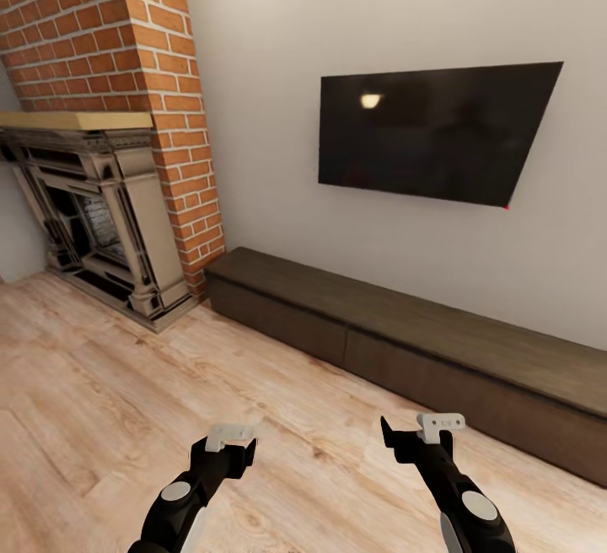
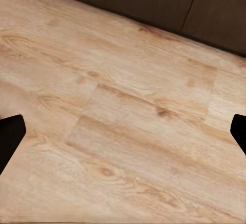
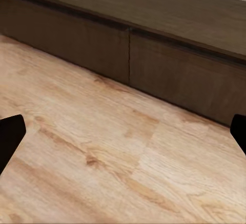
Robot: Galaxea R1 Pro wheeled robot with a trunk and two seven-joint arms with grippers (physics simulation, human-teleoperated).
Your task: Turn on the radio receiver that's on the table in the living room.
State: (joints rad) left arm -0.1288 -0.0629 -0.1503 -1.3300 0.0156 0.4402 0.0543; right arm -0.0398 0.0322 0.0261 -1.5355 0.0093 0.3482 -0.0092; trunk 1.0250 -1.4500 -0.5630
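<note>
**No radio yet, robot's facing the TV wall**

Nearest are the left gripper (image 1: 229, 445) and right gripper (image 1: 421, 435), both hanging over the light wood floor (image 1: 101, 367), jaws spread wide and holding nothing (fingertips sit at opposite edges of each wrist view). Beyond them runs the long dark bench (image 1: 405, 325), with the brick fireplace (image 1: 110, 216) far left and a black TV (image 1: 434, 133) on the wall. The radio receiver and its table aren't visible from here. Risk I'd guess: rolling forward clips the bench, or the bench gets mistaken for the table. No readable writing or logos anywhere.
</note>
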